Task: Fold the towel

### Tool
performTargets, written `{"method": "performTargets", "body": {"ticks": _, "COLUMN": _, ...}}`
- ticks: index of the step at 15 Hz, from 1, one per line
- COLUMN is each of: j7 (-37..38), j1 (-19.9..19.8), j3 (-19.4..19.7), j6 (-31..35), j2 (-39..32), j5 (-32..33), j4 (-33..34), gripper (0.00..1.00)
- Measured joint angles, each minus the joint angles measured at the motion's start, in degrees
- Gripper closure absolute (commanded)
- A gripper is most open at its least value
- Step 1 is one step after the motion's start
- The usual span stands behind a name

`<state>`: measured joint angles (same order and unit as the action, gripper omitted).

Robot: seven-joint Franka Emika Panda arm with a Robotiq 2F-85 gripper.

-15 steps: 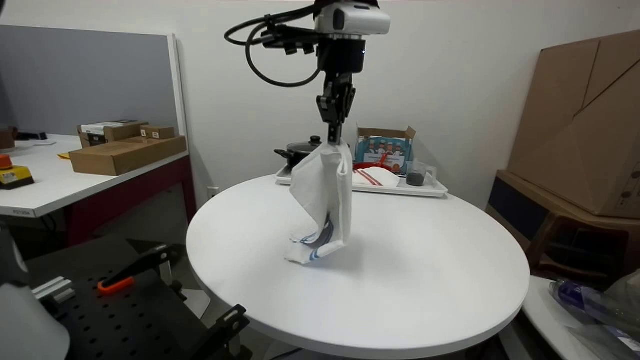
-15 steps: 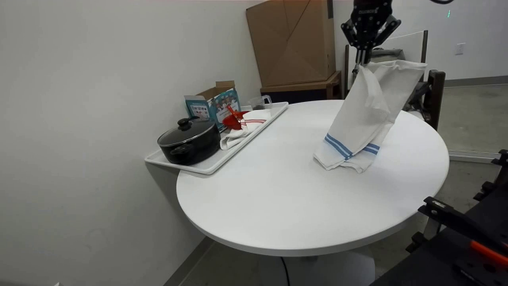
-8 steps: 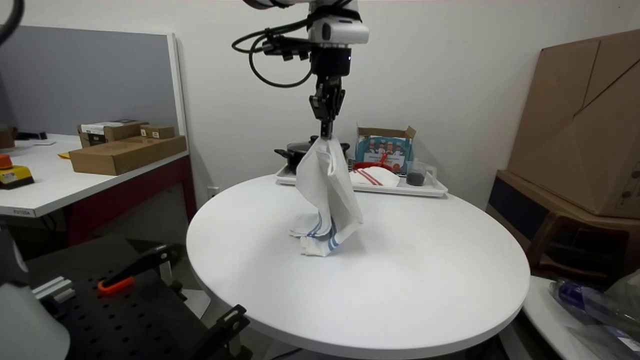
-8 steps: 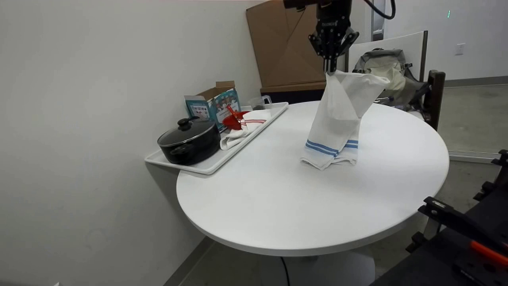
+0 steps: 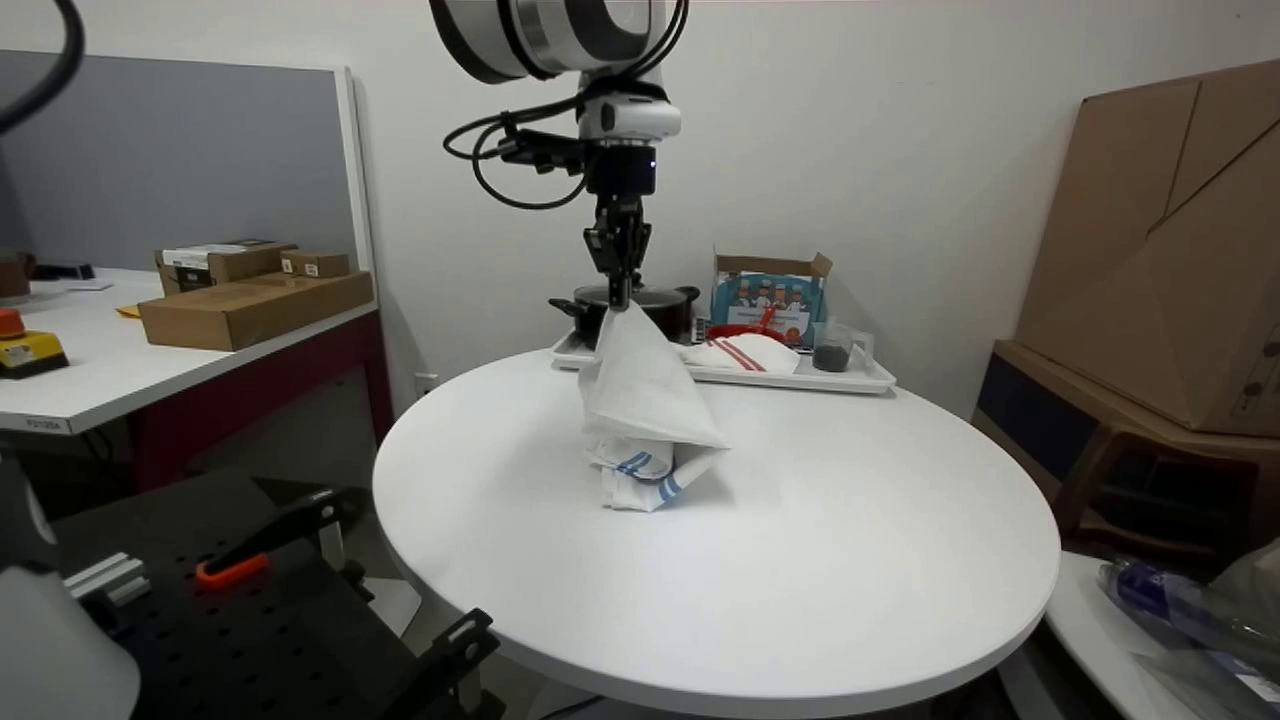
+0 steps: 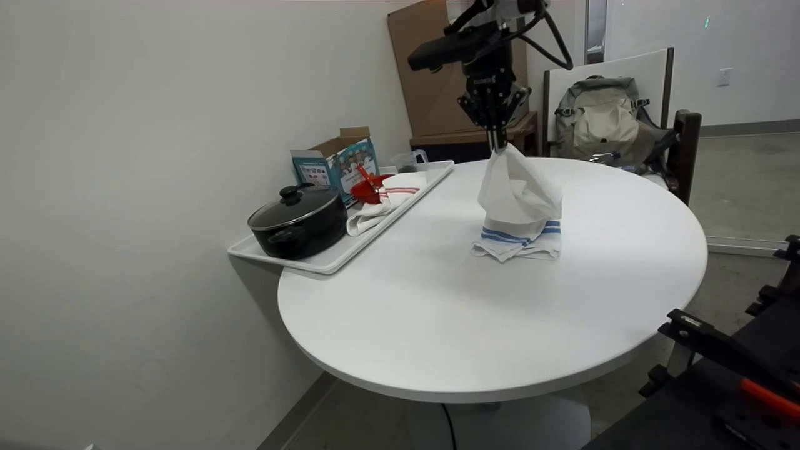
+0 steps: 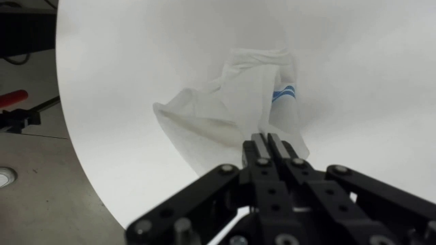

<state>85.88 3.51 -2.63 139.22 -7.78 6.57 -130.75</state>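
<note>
Loosely, the thin white blue-striped cloth towel hangs in folds onto the round white table, its striped end resting there and its top pinched between the closed jaws of the black two-fingered gripper. At the table's edge, a white rectangular tray bears a lidded black pot and a red-striped white cloth.

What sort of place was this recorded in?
Probably a robotics lab or similar workroom: what looks like an emergency-stop button sits on a white desk with a gray panel behind, and a black perforated board shows in the foreground.
</note>
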Motion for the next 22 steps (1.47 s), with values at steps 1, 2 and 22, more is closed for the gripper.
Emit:
{"method": "performTargets", "body": {"ticks": 1, "j7": 1.1, "j1": 0.6, "j3": 0.0, "j6": -0.5, "j2": -0.8, "j5": 0.5, "j4": 0.7, "gripper": 0.95}}
{"method": "performTargets", "body": {"ticks": 2, "j7": 2.1, "j1": 1.2, "j3": 0.0, "j6": -1.0, "j2": -1.6, "j5": 0.9, "j4": 1.4, "gripper": 0.95}}
{"method": "performTargets", "body": {"ticks": 22, "j7": 10.0, "j1": 10.5, "j3": 5.9, "j6": -8.4, "j2": -31.5, "j5": 9.8, "j4": 23.5, "gripper": 0.95}}
